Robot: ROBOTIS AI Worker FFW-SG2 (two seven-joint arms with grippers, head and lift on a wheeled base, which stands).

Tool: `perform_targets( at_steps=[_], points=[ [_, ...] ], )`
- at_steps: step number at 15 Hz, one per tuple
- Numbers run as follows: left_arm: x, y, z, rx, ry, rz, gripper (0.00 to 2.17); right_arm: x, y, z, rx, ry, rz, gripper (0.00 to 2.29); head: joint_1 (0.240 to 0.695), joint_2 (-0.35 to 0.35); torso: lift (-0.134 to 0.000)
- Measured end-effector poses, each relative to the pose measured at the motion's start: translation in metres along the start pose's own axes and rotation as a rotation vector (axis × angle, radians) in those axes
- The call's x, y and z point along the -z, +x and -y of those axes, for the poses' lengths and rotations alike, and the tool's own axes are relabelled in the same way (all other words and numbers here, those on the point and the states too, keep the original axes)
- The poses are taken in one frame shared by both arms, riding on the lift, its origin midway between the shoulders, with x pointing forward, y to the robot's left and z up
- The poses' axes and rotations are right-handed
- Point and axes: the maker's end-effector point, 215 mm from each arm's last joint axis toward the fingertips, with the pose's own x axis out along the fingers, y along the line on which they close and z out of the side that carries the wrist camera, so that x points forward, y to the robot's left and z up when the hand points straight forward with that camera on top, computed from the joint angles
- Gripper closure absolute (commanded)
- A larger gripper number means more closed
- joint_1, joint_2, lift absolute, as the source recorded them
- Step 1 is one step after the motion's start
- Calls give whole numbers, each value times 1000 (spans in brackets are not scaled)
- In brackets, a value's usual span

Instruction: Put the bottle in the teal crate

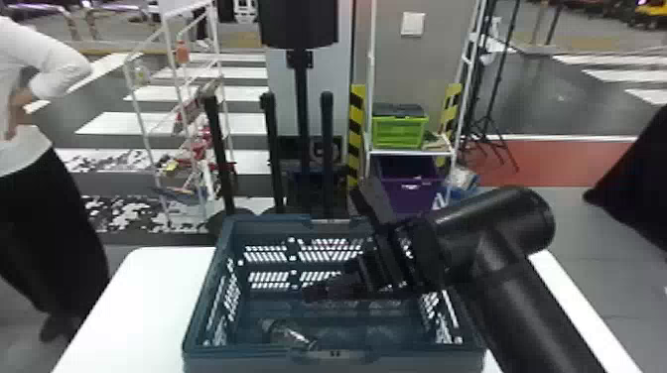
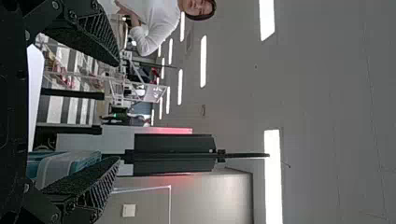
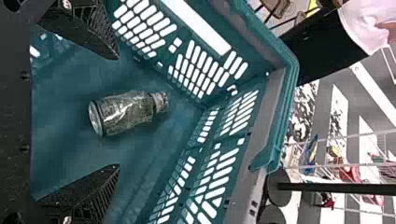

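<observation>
The bottle lies on its side in the teal crate, which should confine rolling. The right gripper is spread, presumably for release; the left gripper is spread, empty.

White table carries teal crate, standing upright on top

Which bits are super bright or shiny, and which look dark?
In the head view, the table is glaring white and the crate's inside looks dim; in the left wrist view, the ceiling lights are bright white strips; in the right wrist view, the bottle has shiny pale streaks.
</observation>
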Motion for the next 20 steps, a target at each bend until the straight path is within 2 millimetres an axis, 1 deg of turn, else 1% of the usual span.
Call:
perform_targets(
  at_steps=[3, 4, 5, 6, 8, 10, 11, 13, 15, 16, 18, 20],
  points=[
    [0, 0, 0, -1, 0, 0, 181, -4, -30, -18, 16, -3, 29, 63, 499, 0, 0],
    [0, 0, 0, -1, 0, -1, 181, -3, -41, -23, 17, 2, 49, 63, 499, 0, 0],
    [0, -1, 0, -1, 0, -1, 181, 1, -52, -23, 25, 8, 72, 60, 499, 0, 0],
    [0, -1, 0, 1, 0, -2, 181, 6, -61, -21, 36, 11, 92, 56, 499, 0, 0],
    [-1, 0, 2, 4, -1, 0, 181, 30, -80, -8, 68, 30, 122, 56, 499, 0, 0],
    [-2, 0, 3, 8, -2, 3, 181, 58, -101, 11, 105, 58, 158, 60, 499, 0, 0],
    [-2, 0, 4, 11, -2, 3, 181, 66, -111, 17, 117, 62, 187, 63, 499, 0, 0],
    [-2, 1, 6, 17, -1, 0, 181, 73, -135, 23, 140, 49, 286, 66, 499, 0, 0],
    [-4, 1, 8, 25, -1, 0, 181, 72, -159, 20, 163, 18, 380, 66, 499, 0, 0],
    [-4, 1, 9, 29, -1, 0, 181, 76, -169, 16, 173, 5, 417, 66, 499, 0, 0],
    [-4, 0, 10, 32, -3, -2, 181, 85, -181, 13, 198, -20, 495, 66, 499, 0, 0],
    [-3, -2, 13, 43, -4, -5, 181, 93, -191, 14, 239, -56, 608, 66, 499, 0, 0]
  ],
)
